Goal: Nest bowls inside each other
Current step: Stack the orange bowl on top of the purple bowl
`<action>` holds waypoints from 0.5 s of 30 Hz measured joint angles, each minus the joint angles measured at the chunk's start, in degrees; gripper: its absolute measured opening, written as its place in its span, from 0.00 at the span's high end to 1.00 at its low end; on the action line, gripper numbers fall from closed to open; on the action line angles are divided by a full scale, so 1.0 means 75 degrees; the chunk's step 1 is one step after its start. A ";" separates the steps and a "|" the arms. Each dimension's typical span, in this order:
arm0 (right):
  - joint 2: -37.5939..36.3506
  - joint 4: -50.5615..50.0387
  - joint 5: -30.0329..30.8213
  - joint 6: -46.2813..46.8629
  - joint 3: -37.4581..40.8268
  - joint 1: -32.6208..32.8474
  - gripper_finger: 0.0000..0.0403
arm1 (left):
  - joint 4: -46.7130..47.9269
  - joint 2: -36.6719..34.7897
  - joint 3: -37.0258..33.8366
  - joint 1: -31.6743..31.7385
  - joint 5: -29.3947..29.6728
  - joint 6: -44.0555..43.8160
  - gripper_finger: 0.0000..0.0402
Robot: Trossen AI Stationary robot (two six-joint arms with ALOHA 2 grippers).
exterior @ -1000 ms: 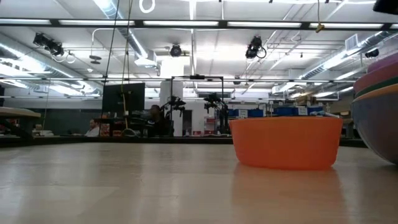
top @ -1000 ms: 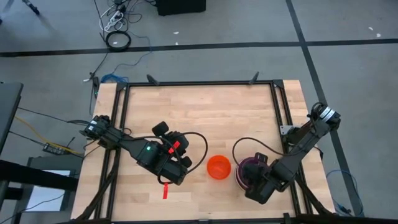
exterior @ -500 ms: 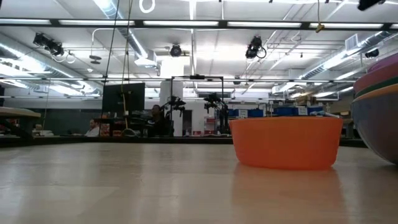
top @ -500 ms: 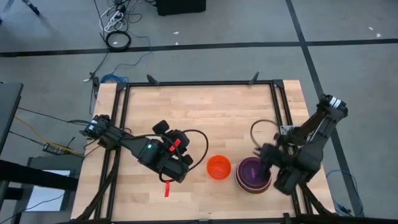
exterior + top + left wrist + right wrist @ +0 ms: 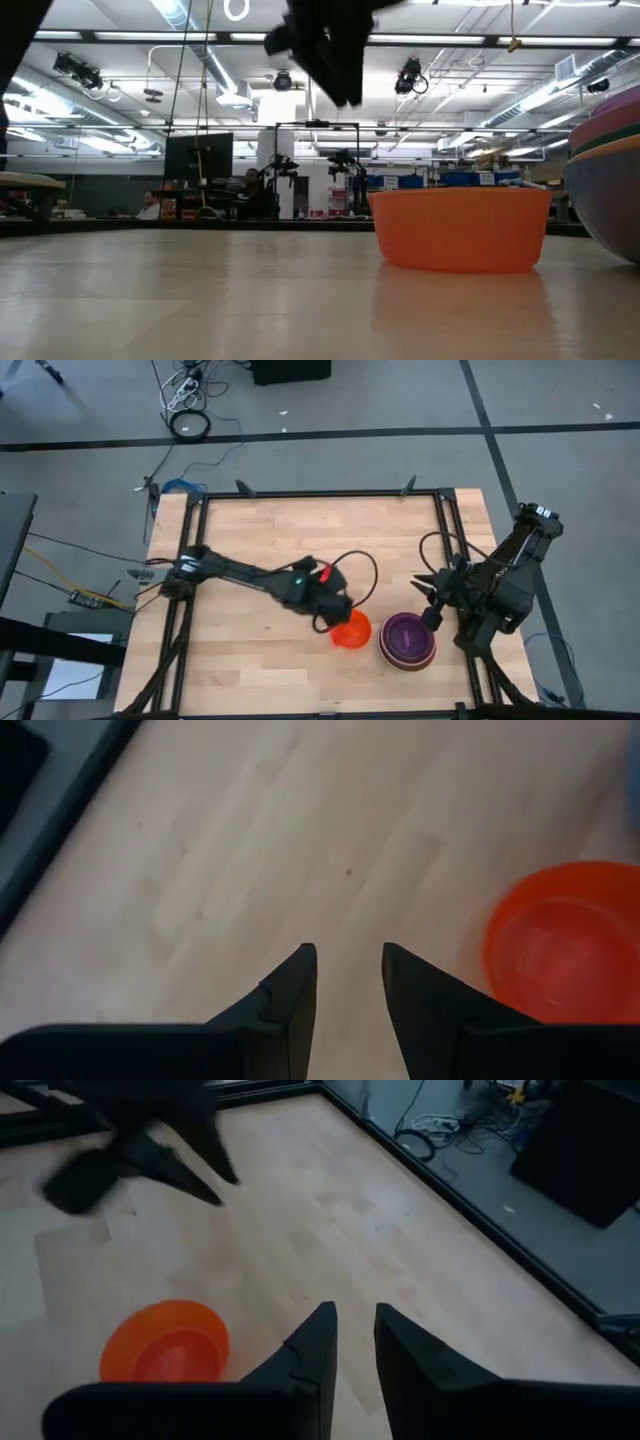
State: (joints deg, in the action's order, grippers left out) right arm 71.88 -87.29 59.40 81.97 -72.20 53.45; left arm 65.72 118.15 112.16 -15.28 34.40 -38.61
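An orange bowl (image 5: 351, 630) stands upright on its base on the wooden table, near the front edge; the low view shows the orange bowl (image 5: 460, 229) too. Right beside it sits a stack of nested bowls (image 5: 407, 641) with a purple one innermost. The stack's side (image 5: 608, 185) fills the low view's right edge. My left gripper (image 5: 335, 622) hovers open and empty just left of the orange bowl (image 5: 565, 945), pointing steeply down. My right gripper (image 5: 428, 603) hangs open and empty above the table, beyond the stack's far right side.
A black frame rail (image 5: 320, 494) runs around the tabletop. Bare wood (image 5: 320, 545) fills the far half of the table. Cables (image 5: 188, 422) lie on the floor beyond the far edge.
My left gripper has swung toward the table's right and down, ending beside the orange bowl. My right gripper has risen off the stack, drawn back toward the far right and tipped up toward level. The stack, once covered by it, now shows whole. Both bowls stayed put.
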 joint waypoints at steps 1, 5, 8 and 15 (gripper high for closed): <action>0.0011 0.0003 -0.0006 -0.0018 0.0000 0.0000 0.85 | -0.0045 0.0121 0.0000 0.0129 -0.0120 -0.0057 0.69; 0.0017 0.0030 -0.0033 -0.0141 0.0000 0.0000 0.85 | -0.0584 0.0582 0.0000 0.0534 -0.0949 -0.0127 0.69; 0.0017 0.0052 -0.0009 -0.0154 0.0000 0.0000 0.85 | -0.1057 0.0881 0.0000 0.0682 -0.1481 -0.0255 0.69; 0.0020 0.0327 -0.0038 -0.0403 0.0000 0.0006 0.84 | -0.1015 0.1188 0.0000 0.0831 -0.2159 -0.0497 0.69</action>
State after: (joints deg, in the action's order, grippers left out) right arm 72.03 -84.83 59.11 78.95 -72.20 53.49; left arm 58.11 127.07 112.16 -9.04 18.21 -42.33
